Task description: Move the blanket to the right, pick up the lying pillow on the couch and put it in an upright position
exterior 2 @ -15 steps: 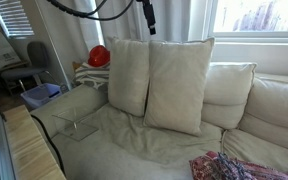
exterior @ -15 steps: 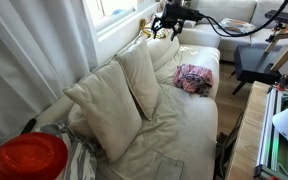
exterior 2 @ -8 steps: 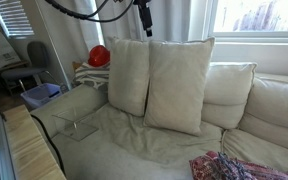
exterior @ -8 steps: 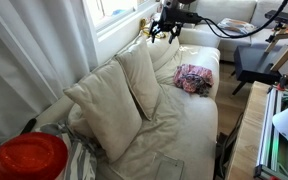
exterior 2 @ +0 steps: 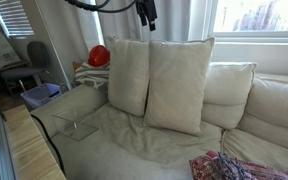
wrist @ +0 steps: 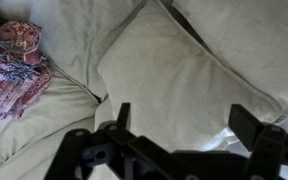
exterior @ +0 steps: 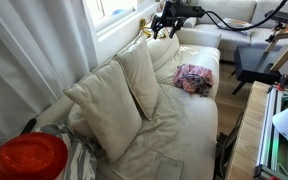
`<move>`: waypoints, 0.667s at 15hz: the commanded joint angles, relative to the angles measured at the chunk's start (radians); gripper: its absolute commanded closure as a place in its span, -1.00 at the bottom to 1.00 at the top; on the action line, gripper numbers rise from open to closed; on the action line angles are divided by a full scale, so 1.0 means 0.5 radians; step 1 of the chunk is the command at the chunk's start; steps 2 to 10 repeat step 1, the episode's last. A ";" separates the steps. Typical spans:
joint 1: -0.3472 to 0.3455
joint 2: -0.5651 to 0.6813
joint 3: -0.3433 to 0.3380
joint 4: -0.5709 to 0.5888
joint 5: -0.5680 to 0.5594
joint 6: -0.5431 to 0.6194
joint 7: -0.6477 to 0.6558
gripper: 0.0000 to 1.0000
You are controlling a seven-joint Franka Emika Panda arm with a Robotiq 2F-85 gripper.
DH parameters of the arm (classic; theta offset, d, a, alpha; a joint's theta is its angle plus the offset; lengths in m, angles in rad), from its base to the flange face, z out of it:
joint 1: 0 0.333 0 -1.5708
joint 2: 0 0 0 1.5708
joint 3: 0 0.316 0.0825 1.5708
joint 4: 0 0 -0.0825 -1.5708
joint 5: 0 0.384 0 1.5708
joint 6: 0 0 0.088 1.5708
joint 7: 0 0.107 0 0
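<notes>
The cream pillow (exterior: 139, 75) (exterior 2: 179, 85) stands upright against the back of the couch (exterior: 189, 120) (exterior 2: 114, 135). It leans beside a second cream cushion (exterior: 102, 112) (exterior 2: 129, 72). The mottled pink and red blanket (exterior: 193, 78) (exterior 2: 239, 168) lies bunched on the seat, apart from both. My gripper (exterior: 167, 22) (exterior 2: 147, 14) hangs high over the couch back, open and empty. In the wrist view the pillow (wrist: 174, 75) fills the middle below the gripper (wrist: 184, 125). There the blanket (wrist: 9, 60) sits at the left edge.
A red round object (exterior: 24, 160) (exterior 2: 99, 56) rests by the couch's far arm. A window and curtain (exterior: 44, 40) run behind the back cushions (exterior 2: 229, 90). A dark chair (exterior: 254, 62) and a wooden shelf edge (exterior: 246, 130) stand in front of the couch.
The gripper has drifted slightly higher above the couch back and stays open. The pillow, cushion and blanket have not moved.
</notes>
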 commanded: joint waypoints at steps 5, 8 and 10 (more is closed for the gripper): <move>-0.030 -0.008 0.025 0.004 0.000 -0.006 -0.010 -1.00; -0.030 -0.008 0.025 0.004 0.000 -0.006 -0.010 -1.00; -0.030 -0.008 0.025 0.004 0.000 -0.006 -0.010 -1.00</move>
